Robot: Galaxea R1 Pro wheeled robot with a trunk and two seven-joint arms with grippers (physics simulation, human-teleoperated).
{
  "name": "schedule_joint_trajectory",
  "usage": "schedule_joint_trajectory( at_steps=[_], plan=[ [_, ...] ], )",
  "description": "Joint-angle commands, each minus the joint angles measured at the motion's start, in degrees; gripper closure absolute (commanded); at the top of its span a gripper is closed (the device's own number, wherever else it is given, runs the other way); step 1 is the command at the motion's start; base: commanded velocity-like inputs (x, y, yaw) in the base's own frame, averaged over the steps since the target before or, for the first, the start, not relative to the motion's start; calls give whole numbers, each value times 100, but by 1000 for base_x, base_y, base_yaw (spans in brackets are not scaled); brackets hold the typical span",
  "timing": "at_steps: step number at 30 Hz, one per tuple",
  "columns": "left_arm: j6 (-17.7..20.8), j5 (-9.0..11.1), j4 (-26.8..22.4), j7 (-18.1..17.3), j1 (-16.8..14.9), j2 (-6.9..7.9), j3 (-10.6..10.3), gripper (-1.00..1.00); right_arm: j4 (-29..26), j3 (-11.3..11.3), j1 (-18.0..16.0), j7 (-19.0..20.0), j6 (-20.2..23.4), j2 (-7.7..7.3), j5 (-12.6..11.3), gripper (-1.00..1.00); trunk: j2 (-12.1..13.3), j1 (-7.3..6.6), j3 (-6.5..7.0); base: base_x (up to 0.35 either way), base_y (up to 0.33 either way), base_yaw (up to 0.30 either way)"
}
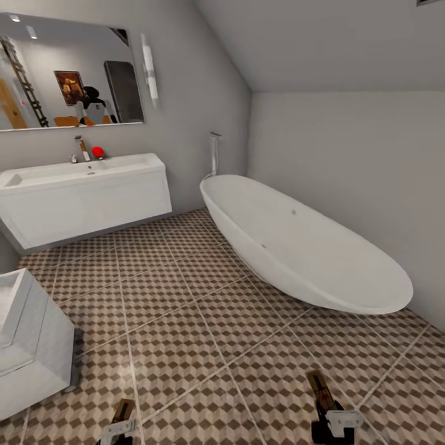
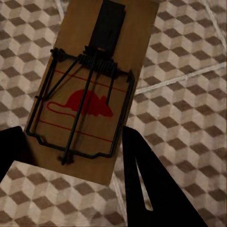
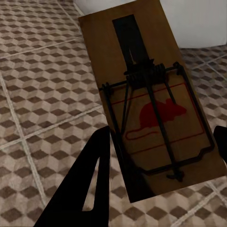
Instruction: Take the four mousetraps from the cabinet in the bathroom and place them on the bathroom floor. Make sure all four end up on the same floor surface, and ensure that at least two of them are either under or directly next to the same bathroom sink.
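A mousetrap (image 2: 82, 90) sits clamped between the left gripper's (image 2: 71, 156) dark fingers (image 2: 151, 189); a second mousetrap (image 3: 151, 104) is pinched by the right gripper (image 3: 161, 156), both held above the cube-patterned bathroom floor (image 1: 185, 321), the sink (image 1: 80, 179) and bathtub (image 1: 303, 247) beyond.

Open tiled bathroom floor (image 1: 185, 321) ahead, wide lane mid-room. Bathtub (image 1: 296, 247) blocks right side, sink vanity (image 1: 86, 198) along far-left wall, small white drawer unit (image 1: 31, 346) crowds near left.
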Motion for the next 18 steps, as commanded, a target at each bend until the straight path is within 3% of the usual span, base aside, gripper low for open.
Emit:
schedule_joint_trajectory(
  at_steps=[1, 4, 8, 14, 18],
  plan=[
    [210, 20, -172, 77, -7, 36, -40, 100, -4, 45, 0, 4, -11, 2, -56, 100, -3, 0, -5, 0, 0, 232],
    [1267, 4, -1021, 258, -12, 156, 158, 100, -4, 45, -1, 5, -7, 11, -56, 100, -3, 0, -5, 0, 0, 167],
    [1520, -107, -1622, 644, -14, 199, 312, 100, -5, 45, -1, 5, -6, 17, -57, 100, -3, 0, -5, 0, 0, 54],
    [1594, -254, -2814, 1013, -14, 596, 431, 100, -5, 45, 1, 5, -13, 76, -51, 100, -3, 0, -5, 0, 0, 84],
    [1575, -272, -2915, 1022, -14, 749, 420, 100, -5, 45, 1, 5, -20, 90, -48, 100, -3, 0, -5, 0, 0, 124]
  ],
)
